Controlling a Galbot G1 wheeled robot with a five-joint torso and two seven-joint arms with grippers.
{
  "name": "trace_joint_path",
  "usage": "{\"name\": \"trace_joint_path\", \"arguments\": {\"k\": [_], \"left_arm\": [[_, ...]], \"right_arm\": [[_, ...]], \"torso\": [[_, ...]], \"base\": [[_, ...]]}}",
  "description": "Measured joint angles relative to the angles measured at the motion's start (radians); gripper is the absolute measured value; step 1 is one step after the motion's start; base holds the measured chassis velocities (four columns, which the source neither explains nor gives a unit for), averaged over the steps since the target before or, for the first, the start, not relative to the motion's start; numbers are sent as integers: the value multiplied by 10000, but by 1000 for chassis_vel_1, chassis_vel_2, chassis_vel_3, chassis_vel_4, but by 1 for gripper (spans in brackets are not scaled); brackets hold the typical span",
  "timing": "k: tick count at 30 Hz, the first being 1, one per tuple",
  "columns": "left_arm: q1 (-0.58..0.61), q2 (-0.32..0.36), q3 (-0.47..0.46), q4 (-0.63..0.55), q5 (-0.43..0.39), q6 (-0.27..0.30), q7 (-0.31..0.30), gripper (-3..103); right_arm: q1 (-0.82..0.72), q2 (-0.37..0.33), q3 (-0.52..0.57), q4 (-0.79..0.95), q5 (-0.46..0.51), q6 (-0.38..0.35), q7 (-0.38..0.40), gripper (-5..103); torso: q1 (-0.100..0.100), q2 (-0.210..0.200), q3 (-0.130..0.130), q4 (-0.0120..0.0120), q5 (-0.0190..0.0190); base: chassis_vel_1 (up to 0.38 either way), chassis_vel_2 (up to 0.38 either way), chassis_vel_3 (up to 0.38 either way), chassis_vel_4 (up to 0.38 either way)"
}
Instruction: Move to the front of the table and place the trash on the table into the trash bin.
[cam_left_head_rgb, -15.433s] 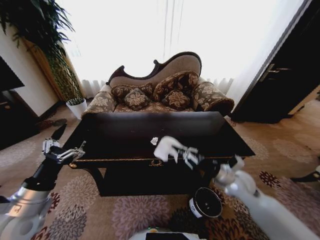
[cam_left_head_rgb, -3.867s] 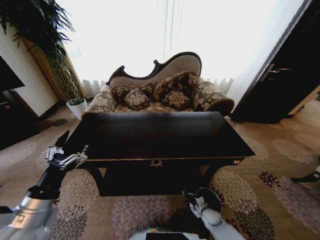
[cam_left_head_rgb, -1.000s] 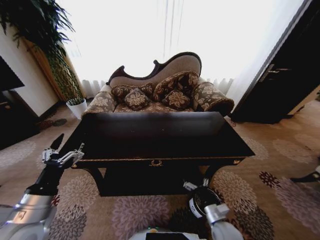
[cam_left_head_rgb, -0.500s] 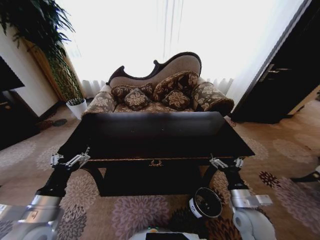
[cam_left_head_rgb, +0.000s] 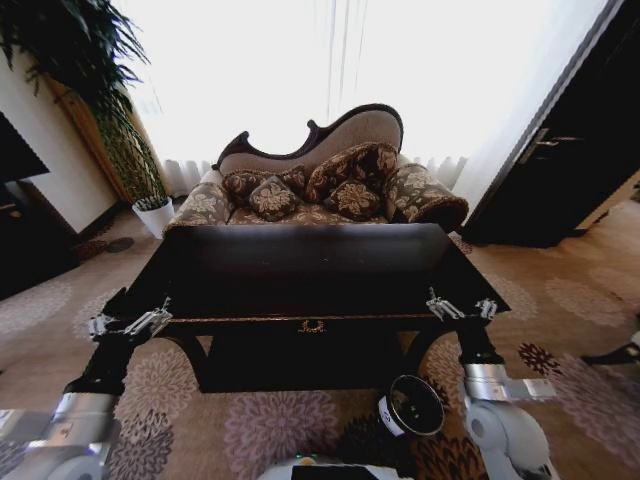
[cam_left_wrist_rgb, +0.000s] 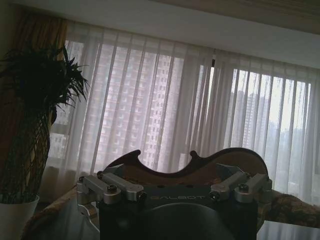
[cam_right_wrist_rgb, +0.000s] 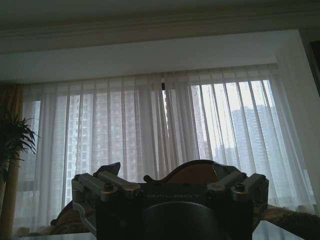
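Head view has the left gripper (cam_left_head_rgb: 128, 325) raised off the table's (cam_left_head_rgb: 320, 285) near-left corner and the right gripper (cam_left_head_rgb: 458, 308) at its near-right corner, both with fingers spread and holding nothing. On the floral carpet (cam_left_head_rgb: 270, 420), the trash bin (cam_left_head_rgb: 411, 405) stands by the table's near-right leg, just left of the right arm.

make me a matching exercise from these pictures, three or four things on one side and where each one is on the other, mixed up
Things:
1. bin
2. sofa
3. left tool
4. right tool

Places:
A. by the table's front right corner
B. on the carpet under the table's front right
C. beyond the table's far edge
D. by the table's front left corner

Pairs: 1-B, 2-C, 3-D, 4-A
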Motion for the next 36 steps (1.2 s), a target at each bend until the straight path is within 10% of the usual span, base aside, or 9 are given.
{"name": "trace_joint_path", "arguments": {"k": [36], "left_arm": [[-160, 64, 46, 84, 162, -164, 302, 100]], "right_arm": [[-90, 128, 385, 52, -1384, -222, -1236, 100]], "torso": [[-1, 2, -1, 0, 0]], "base": [[79, -76, -73, 75]]}}
